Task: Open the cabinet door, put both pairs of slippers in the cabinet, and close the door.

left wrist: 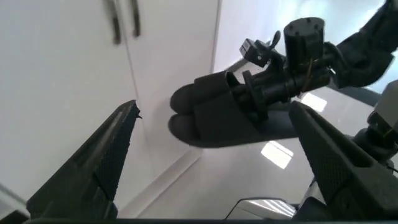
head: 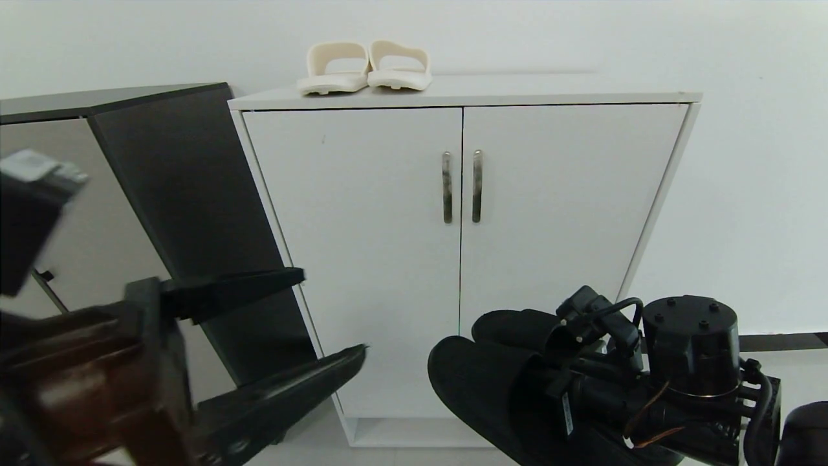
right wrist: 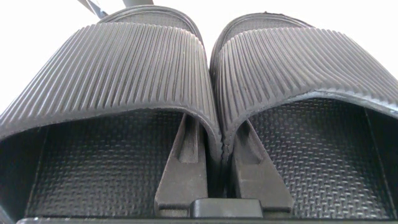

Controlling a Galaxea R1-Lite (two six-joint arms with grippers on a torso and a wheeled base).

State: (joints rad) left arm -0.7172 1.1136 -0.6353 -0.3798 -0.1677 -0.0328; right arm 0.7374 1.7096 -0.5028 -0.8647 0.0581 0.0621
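Fingers (right wrist: 180, 168) of right gripper (right wrist: 214, 134): pinched on the adjoining ribbed rubber straps of the black slippers (head: 491, 382), held low before the white cabinet (head: 362, 259). Left gripper (head: 334, 312): fingers wide, empty. Cream moulded slippers (head: 365, 66): on cabinet top. Doors shut; opening judged pending, calling for the free fingers on a slim metal handle (head: 447, 188).

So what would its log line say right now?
cabinet doors: shut | right hand: shut on black slippers | left hand: open, empty | cream slippers: on cabinet top
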